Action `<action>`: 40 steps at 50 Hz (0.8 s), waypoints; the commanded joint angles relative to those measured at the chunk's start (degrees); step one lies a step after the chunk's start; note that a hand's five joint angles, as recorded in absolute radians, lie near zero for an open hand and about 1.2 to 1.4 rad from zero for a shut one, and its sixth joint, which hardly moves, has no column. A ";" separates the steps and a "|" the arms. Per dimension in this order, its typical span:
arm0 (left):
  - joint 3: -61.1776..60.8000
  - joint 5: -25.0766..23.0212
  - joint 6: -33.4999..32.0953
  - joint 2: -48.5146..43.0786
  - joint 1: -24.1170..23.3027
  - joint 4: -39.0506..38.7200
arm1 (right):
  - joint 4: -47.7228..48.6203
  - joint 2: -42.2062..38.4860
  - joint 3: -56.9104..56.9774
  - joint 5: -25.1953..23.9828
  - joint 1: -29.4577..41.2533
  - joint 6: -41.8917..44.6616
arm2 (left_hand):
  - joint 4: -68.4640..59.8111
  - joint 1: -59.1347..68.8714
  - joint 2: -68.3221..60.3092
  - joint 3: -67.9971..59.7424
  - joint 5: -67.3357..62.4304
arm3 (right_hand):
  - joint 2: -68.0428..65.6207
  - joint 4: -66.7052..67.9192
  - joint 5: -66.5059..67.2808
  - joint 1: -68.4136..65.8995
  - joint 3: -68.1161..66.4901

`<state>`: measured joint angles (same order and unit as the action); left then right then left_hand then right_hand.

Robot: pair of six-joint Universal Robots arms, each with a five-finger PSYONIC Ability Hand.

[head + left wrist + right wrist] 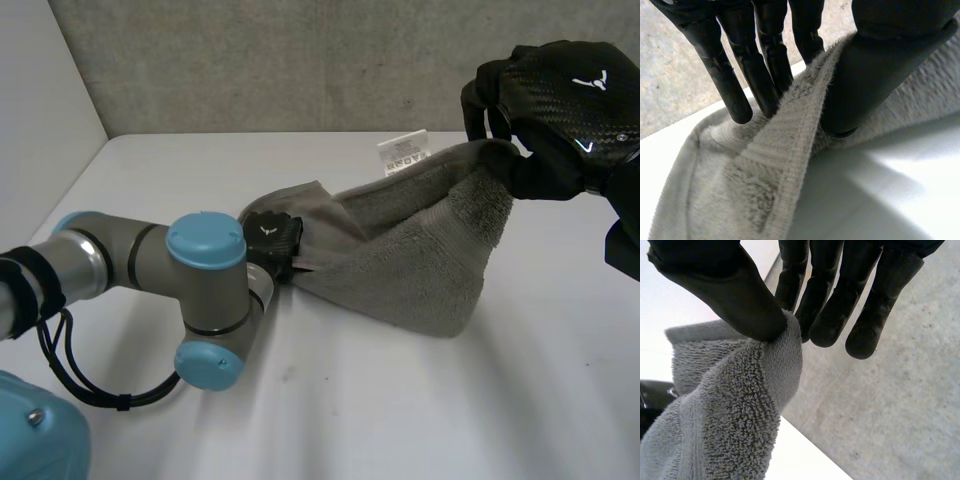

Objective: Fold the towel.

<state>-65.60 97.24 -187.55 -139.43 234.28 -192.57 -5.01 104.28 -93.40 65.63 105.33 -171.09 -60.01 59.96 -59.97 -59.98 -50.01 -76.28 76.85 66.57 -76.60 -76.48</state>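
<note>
White bench (350,400) in front of a grey concrete wall (300,60). The grey towel (420,250) is strung between the two hands near the bench middle; its low fold sags down and seems to rest on the bench, though contact is hard to confirm from this angle. A white tag (403,152) sticks up from the towel's far edge. The right hand (560,100) is raised above the bench at the right and pinches the towel's upper end; in the right wrist view the thumb (735,295) presses the terry corner (730,415) against the fingers (790,280). The left hand (272,235) is low by the bench at the towel's other end, partly hidden behind the left arm (150,260). In the left wrist view the towel's hemmed edge (765,175) runs between the straight fingers (735,95) on one side and the thumb (880,65) on the other, clamped between them.
</note>
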 commanded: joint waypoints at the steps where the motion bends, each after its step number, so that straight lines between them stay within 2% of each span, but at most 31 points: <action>1: -2.59 -0.12 -0.71 5.12 0.13 0.00 | 0.00 -2.94 0.15 -0.15 -3.37 0.23 | 3.80 -3.74 3.76 3.77 3.80 | -3.72 3.15 3.43 -3.40 -3.52; 2: -3.38 -0.21 -0.71 5.92 0.13 0.09 | -0.09 -3.46 0.24 -0.15 -3.55 0.40 | 9.04 -8.98 9.00 9.01 9.03 | -3.72 3.15 3.43 -3.40 -3.52; 8: -5.59 -0.56 -1.86 6.01 0.21 0.00 | -0.09 -4.17 0.06 -0.24 -3.81 1.37 | 9.93 -9.87 9.89 9.90 9.93 | -3.72 3.15 3.43 -3.40 -3.52; 11: -7.00 -0.82 -4.76 5.57 0.57 -0.35 | 0.00 -4.17 -0.02 -0.24 -3.81 1.37 | 2.86 -2.81 2.83 2.84 2.86 | -3.72 3.15 3.43 -3.40 -3.52; 13: -7.70 -0.91 -7.56 4.87 0.92 -1.57 | 0.09 -4.17 -0.02 -0.24 -3.81 1.46 | -19.87 19.92 -19.90 -19.89 -19.87 | -3.72 3.15 3.43 -3.40 -3.52; 22: -7.61 -1.09 -9.15 5.84 3.55 -5.45 | 1.05 -4.70 0.32 -0.06 -4.42 1.55 | -19.99 20.04 -20.03 -20.02 -19.99 | -3.72 3.15 3.43 -3.40 -3.52; 25: -6.12 -1.79 -9.06 10.23 6.02 -5.45 | 3.24 -6.53 1.46 0.29 -5.04 1.90 | -19.99 20.04 -20.03 -20.02 -19.99 | -3.72 3.15 3.43 -3.40 -3.52; 32: -0.50 -1.88 -6.00 25.49 10.58 -5.45 | 15.55 -9.36 5.16 0.64 -6.27 0.84 | -19.99 20.04 -20.03 -20.02 -19.99 | -3.72 3.15 3.43 -3.40 -3.52; 34: -0.58 -1.88 -4.07 27.96 11.02 -5.19 | 22.64 -9.53 4.55 0.64 -6.54 -0.12 | -19.99 20.04 -20.03 -20.02 -19.99 | -3.72 3.15 3.43 -3.40 -3.52; 38: -2.51 -1.97 0.60 31.68 11.20 -4.22 | 27.24 -9.62 2.70 0.73 -6.80 -1.09 | -19.99 20.04 -20.03 -20.02 -19.99 | -3.72 3.15 3.43 -3.40 -3.52; 40: -8.98 -2.40 4.02 35.08 11.64 -1.95 | 26.90 -9.80 -0.36 0.20 -8.55 -1.35 | -19.99 20.04 -20.03 -20.02 -19.99 | -3.72 3.15 3.43 -3.40 -3.52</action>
<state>-67.05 95.28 -190.21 -110.64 245.33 -197.44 17.71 94.63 -89.34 66.31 98.71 -171.31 -69.71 68.29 -69.71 -69.65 -58.74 -76.29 76.85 66.58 -76.71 -76.75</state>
